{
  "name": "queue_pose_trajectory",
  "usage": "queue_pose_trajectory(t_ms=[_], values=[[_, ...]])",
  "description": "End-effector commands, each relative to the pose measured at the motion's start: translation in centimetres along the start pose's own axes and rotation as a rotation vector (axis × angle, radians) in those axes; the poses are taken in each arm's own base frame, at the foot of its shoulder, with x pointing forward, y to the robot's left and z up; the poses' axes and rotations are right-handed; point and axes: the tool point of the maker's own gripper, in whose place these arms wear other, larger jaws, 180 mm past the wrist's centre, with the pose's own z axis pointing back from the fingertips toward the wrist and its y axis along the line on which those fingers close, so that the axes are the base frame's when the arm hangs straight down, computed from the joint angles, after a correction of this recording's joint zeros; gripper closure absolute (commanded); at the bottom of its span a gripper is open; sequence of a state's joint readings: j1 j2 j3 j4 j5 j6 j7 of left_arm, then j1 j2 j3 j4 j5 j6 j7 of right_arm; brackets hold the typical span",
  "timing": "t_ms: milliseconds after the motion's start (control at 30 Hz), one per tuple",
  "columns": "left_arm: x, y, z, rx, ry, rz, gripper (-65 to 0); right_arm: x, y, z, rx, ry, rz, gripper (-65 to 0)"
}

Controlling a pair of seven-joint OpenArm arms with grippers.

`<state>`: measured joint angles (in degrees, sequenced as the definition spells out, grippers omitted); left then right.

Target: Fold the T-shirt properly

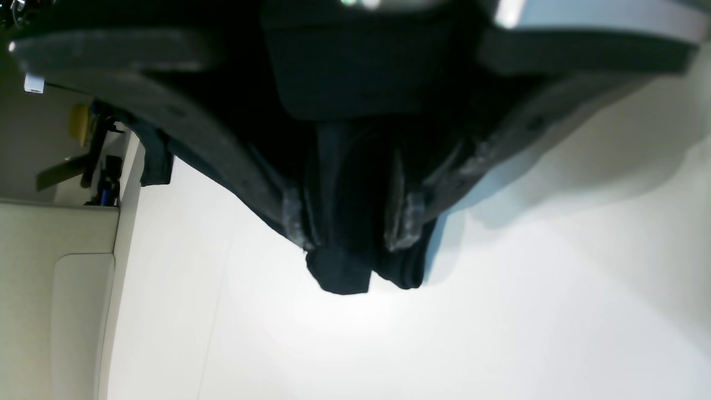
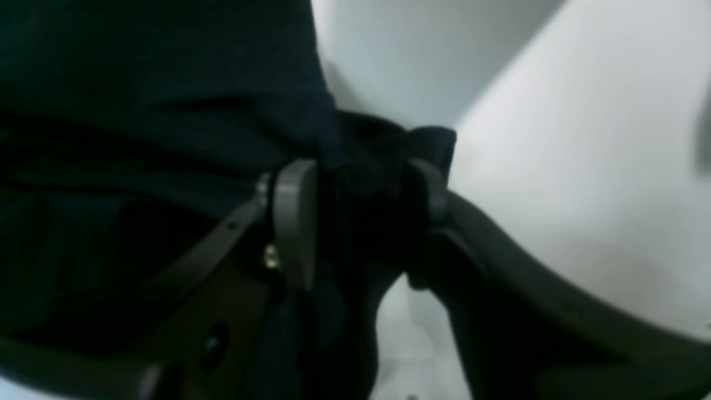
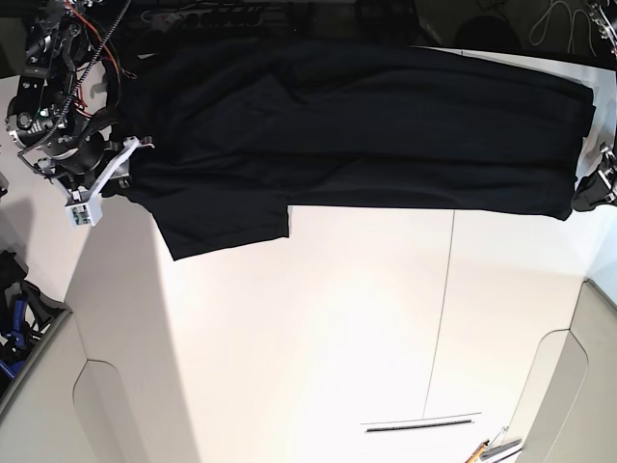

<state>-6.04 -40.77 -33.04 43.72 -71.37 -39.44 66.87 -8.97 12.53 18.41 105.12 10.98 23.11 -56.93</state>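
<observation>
Your large black short-sleeved cloth T-shirt (image 3: 366, 125) is stretched in a long band along the far side of the white desk (image 3: 318, 338), plain side up, one sleeve flopping toward the bare middle. At the shirt's two ends both arms are raised above the desk. The left gripper (image 1: 353, 219) straddles a bunched fold with its pads pressed on the fabric, so it reads as clamped rather than parted; the right gripper (image 2: 361, 216) stands with its jaws apart around a wad of hem, the cloth slack between them. The step in hand looks like taking hold of the shirt. Get both grippers firmly closed on the shirt before you swing sideways, or a loose hem will slide out. On the near side of the shirt the desk is wide and bare, good room for the next fold. At the shirt's ends the desk edges are close, and cabling and clutter crowd the right arm's side.
</observation>
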Motion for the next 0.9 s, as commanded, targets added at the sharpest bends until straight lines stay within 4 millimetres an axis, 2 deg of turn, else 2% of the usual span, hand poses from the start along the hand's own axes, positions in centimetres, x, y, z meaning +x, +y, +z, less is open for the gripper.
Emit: queue_pose_trajectory(t_ms=[0, 267, 333, 433, 567, 667, 733, 867], values=[[2.3, -0.7, 1.1, -0.011, -0.050, -0.039, -23.0, 1.9, -0.4, 0.9, -0.014, -0.066, 0.015, -24.8], [2.5, -1.0, 1.1, -0.024, -0.060, -0.033, -23.0, 9.3, -0.6, 3.6, -0.046, -0.368, 0.034, -24.8], [2.6, -1.0, 1.1, -0.029, -0.063, -0.031, -23.0, 10.6, -1.0, 3.6, -0.049, -0.398, 0.028, -24.8], [2.5, -1.0, 1.1, -0.028, -0.063, -0.031, -23.0, 11.7, -1.8, 2.3, -0.045, -0.400, -0.001, -24.8], [2.5, -1.0, 1.1, -0.028, -0.063, -0.031, -23.0, 11.7, -2.9, -1.4, -0.020, -0.338, -0.074, -25.2], [2.6, -1.0, 1.1, -0.029, -0.063, -0.031, -23.0, 10.7, -3.2, -4.5, 0.023, -0.262, -0.149, -33.0], [2.5, -1.1, 1.1, -0.029, -0.063, -0.031, -23.0, 9.8, -2.8, -6.4, 0.074, -0.216, -0.205, -36.6], [2.5, -1.1, 1.1, -0.029, -0.063, -0.031, -23.0, 7.9, -0.7, -8.7, 0.188, -0.142, -0.251, -36.7]])
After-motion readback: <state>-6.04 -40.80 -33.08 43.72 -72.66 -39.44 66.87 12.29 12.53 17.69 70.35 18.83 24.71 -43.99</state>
